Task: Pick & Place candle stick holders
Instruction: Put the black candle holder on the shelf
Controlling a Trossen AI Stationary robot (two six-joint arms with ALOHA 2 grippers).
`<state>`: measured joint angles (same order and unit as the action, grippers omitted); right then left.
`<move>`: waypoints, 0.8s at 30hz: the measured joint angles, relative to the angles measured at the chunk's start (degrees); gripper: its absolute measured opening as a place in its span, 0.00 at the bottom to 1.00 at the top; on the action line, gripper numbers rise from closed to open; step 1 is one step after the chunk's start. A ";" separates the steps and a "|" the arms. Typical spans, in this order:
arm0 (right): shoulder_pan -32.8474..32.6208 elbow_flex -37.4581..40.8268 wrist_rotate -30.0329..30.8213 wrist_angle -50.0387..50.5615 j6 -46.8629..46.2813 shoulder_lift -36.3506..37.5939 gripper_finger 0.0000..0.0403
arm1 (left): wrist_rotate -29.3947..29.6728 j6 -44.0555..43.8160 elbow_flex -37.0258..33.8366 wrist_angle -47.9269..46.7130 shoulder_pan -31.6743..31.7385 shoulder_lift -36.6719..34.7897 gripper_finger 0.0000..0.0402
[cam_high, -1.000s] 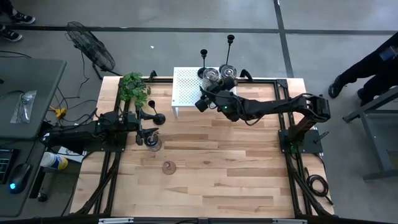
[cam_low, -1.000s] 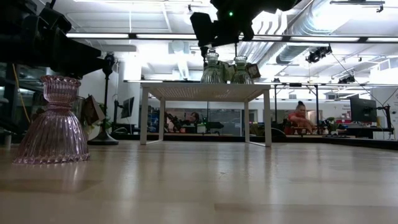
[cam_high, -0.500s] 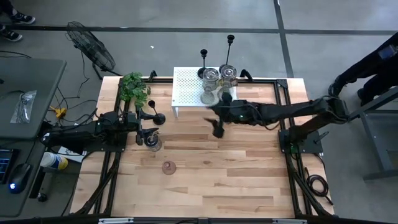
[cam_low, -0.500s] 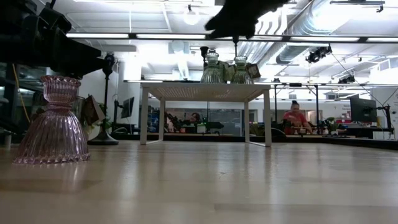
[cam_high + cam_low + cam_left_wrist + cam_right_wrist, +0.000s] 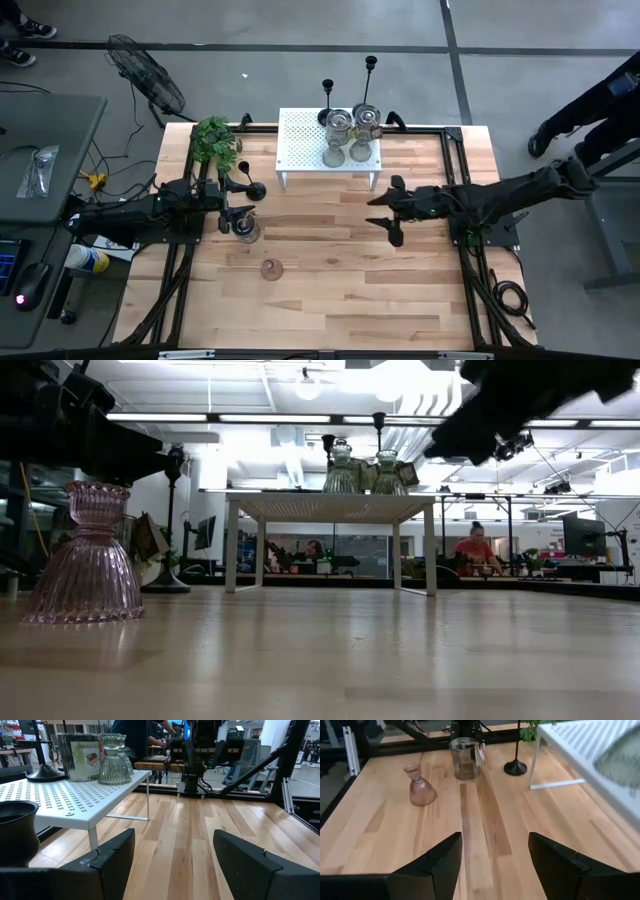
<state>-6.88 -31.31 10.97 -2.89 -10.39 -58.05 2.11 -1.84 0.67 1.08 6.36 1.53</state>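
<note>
On the white shelf point(image 5: 310, 145) at the table's far side stand several squat glass holders point(image 5: 334, 154), greenish ones point(image 5: 386, 470) among them. Behind them on the shelf rise two thin black candlesticks point(image 5: 371, 72). A third black candlestick point(image 5: 515, 767) stands on its round base on the wood, with a clear glass holder point(image 5: 465, 758) and a pink holder point(image 5: 420, 786) nearer the front. My right gripper point(image 5: 386, 212) hangs open over the wood, right of the shelf, holding nothing. My left gripper point(image 5: 234, 200) waits open at the table's left, beside the third candlestick.
A small green plant point(image 5: 215, 140) stands at the far left corner. Black frame rails point(image 5: 470, 130) run along the table's edges. Bare wood point(image 5: 330, 290) spreads across the middle and near half. A person's legs point(image 5: 600, 110) show beyond the right edge.
My right gripper has drawn back from the glass holders on the shelf, toward the table's right edge and a little nearer, sinking somewhat and tipping up closer to level. Its fingers hold nothing. The holders on the shelf stand where they were.
</note>
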 joint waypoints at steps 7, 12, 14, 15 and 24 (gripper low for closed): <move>-3.10 12.44 -0.71 -7.45 1.44 8.18 0.55 | 0.00 0.01 0.00 0.00 0.00 0.00 0.66; -4.68 19.46 -0.67 -11.60 1.01 14.10 0.55 | 0.00 -0.01 0.00 0.00 0.01 -0.01 0.66; -5.03 21.17 -0.67 -11.62 -0.55 16.60 0.55 | 0.00 0.01 0.00 0.00 0.01 0.01 0.66; -5.20 21.85 -0.69 -11.87 -1.36 17.88 0.55 | 0.00 0.01 0.00 0.00 0.01 0.01 0.66; -5.14 28.00 -2.33 -11.22 -1.84 28.75 0.55 | 0.00 -0.01 0.00 0.00 -0.01 0.01 0.66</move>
<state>-12.01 -3.31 8.64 -14.11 -12.23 -29.29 2.11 -1.85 0.67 1.08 6.35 1.54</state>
